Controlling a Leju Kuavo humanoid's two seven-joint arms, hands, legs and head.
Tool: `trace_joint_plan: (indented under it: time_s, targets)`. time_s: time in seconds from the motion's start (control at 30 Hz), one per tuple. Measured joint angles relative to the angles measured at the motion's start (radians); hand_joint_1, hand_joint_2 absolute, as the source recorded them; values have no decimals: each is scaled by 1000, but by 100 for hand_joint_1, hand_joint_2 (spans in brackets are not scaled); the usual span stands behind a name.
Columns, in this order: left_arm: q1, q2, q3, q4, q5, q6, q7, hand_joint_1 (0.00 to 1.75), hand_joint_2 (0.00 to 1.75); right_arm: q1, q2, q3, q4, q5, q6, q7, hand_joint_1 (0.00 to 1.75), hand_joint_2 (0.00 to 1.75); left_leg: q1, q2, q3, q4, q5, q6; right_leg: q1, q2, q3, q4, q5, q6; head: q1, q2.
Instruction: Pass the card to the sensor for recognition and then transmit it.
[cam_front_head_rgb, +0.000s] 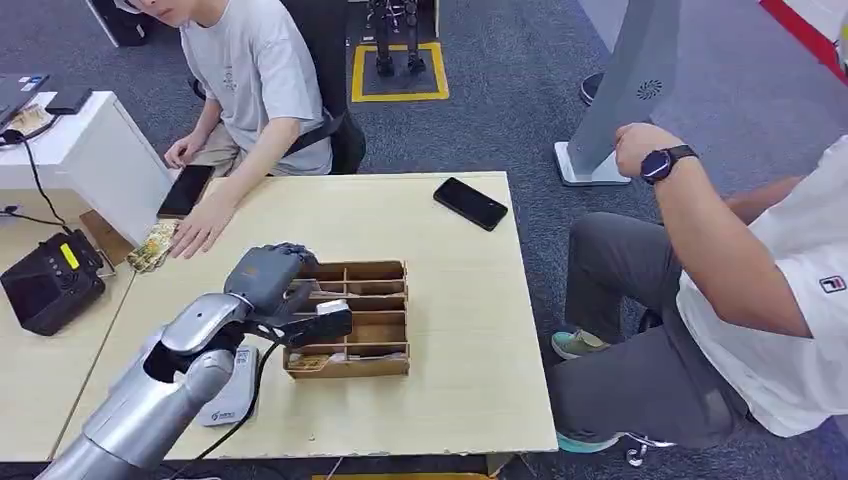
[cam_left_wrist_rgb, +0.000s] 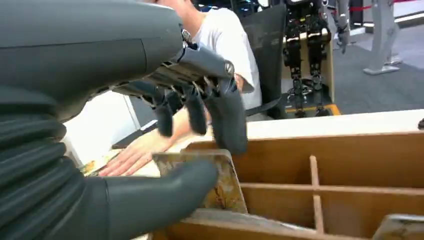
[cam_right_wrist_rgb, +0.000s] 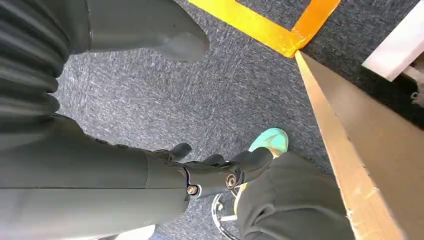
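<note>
A worn brownish card (cam_left_wrist_rgb: 222, 182) stands upright in a far-left compartment of the wooden divided box (cam_front_head_rgb: 375, 345) (cam_left_wrist_rgb: 350, 160) on the pale table (cam_front_head_rgb: 470, 330). My left hand (cam_front_head_rgb: 272, 282) (cam_left_wrist_rgb: 190, 115) is over the box's far left corner. Its thumb (cam_left_wrist_rgb: 160, 197) lies against the card's near face, while its fingers (cam_left_wrist_rgb: 227, 125) hang just above and behind the card's top edge without touching it. A white sensor unit (cam_front_head_rgb: 230, 395) with a cable lies on the table under my left forearm. My right hand (cam_right_wrist_rgb: 210, 172) hangs over the carpet beside the table, holding nothing.
A person across the table rests a hand (cam_front_head_rgb: 203, 228) by a stack of cards (cam_front_head_rgb: 152, 247) and a dark phone (cam_front_head_rgb: 186, 190). Another black phone (cam_front_head_rgb: 470, 203) lies at the far right. A second person (cam_front_head_rgb: 740, 290) sits close to the right edge. A black device (cam_front_head_rgb: 45, 282) sits on the left table.
</note>
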Motion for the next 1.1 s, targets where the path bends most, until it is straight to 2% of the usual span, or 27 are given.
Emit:
trace_joint_plan:
  time_s: [1.1]
  targets:
    - [0,0,-13,0,3,0,0,175,175,0,0,2,-13,-1,0,6,0,175,0,0,0,0,0,0,0,0,0,0,0,0,0,0]
